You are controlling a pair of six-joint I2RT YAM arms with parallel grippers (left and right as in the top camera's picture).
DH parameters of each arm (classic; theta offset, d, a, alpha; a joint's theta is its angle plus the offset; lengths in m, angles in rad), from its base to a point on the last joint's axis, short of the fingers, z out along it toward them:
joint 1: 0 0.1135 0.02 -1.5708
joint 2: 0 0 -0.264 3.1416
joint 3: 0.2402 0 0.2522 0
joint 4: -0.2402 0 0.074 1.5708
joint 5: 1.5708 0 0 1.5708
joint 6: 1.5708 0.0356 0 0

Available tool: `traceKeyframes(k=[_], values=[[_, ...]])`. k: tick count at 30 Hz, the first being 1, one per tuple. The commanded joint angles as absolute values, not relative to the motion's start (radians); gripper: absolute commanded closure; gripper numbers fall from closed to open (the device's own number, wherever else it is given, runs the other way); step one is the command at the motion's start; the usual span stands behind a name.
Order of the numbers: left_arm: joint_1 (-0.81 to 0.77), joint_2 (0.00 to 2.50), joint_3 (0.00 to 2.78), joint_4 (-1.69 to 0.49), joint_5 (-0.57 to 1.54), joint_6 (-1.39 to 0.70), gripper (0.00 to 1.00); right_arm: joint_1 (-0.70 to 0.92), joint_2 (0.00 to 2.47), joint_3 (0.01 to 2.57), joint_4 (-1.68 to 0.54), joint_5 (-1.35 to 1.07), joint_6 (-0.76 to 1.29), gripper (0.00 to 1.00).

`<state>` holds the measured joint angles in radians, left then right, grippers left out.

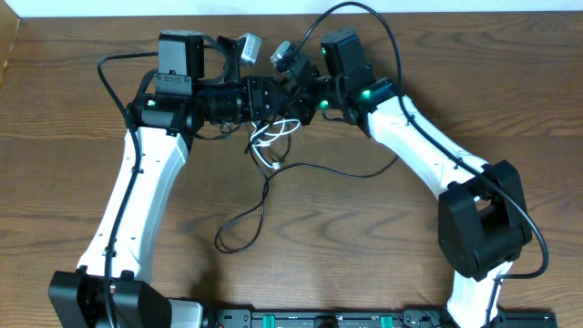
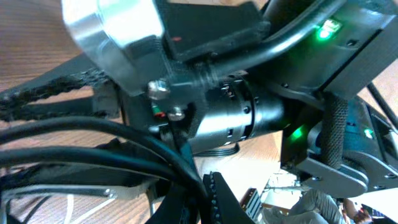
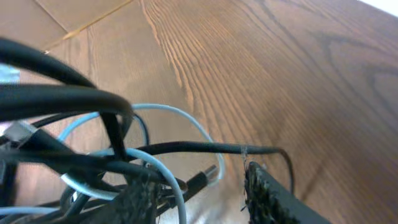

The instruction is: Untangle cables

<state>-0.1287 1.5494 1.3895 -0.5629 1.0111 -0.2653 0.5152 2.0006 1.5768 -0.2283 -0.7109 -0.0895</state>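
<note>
Overhead: The left arm (image 1: 146, 182) and right arm (image 1: 419, 146) meet at upper centre of the frame. The white cable (image 1: 271, 137) is bunched in small loops just below them. The black cable (image 1: 262, 196) runs down from that bunch to a slack loop at lower centre on the table (image 1: 364, 264), and a second leg trails right. The left claw (image 1: 281, 102) is buried in the cluster, so you cannot tell whether it is apart or together.

Left wrist: The other arm's housing and thick fixed wires fill the view. There is no clear sight of the fingers and nothing more to learn about the claw. The cords barely show.

Right wrist: The right claw (image 3: 202, 204) stands apart, clamped on nothing. White loops cross the black strand at centre frame, and a plug end (image 3: 208, 176) lies between the pads (image 3: 267, 193).

Handling, as judgement: both cords are light, limp and slick. They will slide and drag each other, and hard pulls tighten the crossings. Pinch the white cable just behind the plug end, which is the stiffest spot.
</note>
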Motion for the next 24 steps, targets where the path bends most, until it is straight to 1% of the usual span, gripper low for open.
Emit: traceKeyframes(k=[1,7,8,9,10,12,13,18,21,24], values=[[-0.130,1.554,1.412,-0.553,1.064,-0.268,0.93,0.539,2.015,1.590,-0.202,-0.733,0.035,0.55],[-0.131,1.554,1.412,-0.535,1.069,-0.310,0.92,0.556,2.043,1.590,-0.088,-0.732,0.218,0.54],[-0.131,1.554,1.412,-0.530,1.080,-0.313,0.92,0.558,2.048,1.590,-0.065,-0.733,0.251,0.55],[-0.130,1.554,1.412,-0.523,1.094,-0.312,0.93,0.558,2.057,1.590,-0.047,-0.732,0.281,0.60],[-0.130,1.554,1.412,-0.520,1.103,-0.313,0.93,0.558,2.064,1.590,-0.030,-0.735,0.295,0.68],[-0.130,1.554,1.412,-0.513,1.115,-0.312,0.93,0.558,2.072,1.590,-0.017,-0.744,0.303,0.95],[-0.130,1.554,1.412,-0.509,1.114,-0.312,0.93,0.558,2.072,1.590,-0.018,-0.755,0.302,0.99],[-0.123,1.554,1.412,-0.492,1.079,-0.311,0.92,0.517,2.072,1.590,-0.070,-0.763,0.283,0.99],[-0.104,1.554,1.411,-0.517,0.968,-0.311,0.92,0.459,2.072,1.590,-0.131,-0.762,0.279,0.99],[-0.086,1.554,1.411,-0.571,0.807,-0.311,0.92,0.395,2.072,1.590,-0.221,-0.714,0.272,0.99]])
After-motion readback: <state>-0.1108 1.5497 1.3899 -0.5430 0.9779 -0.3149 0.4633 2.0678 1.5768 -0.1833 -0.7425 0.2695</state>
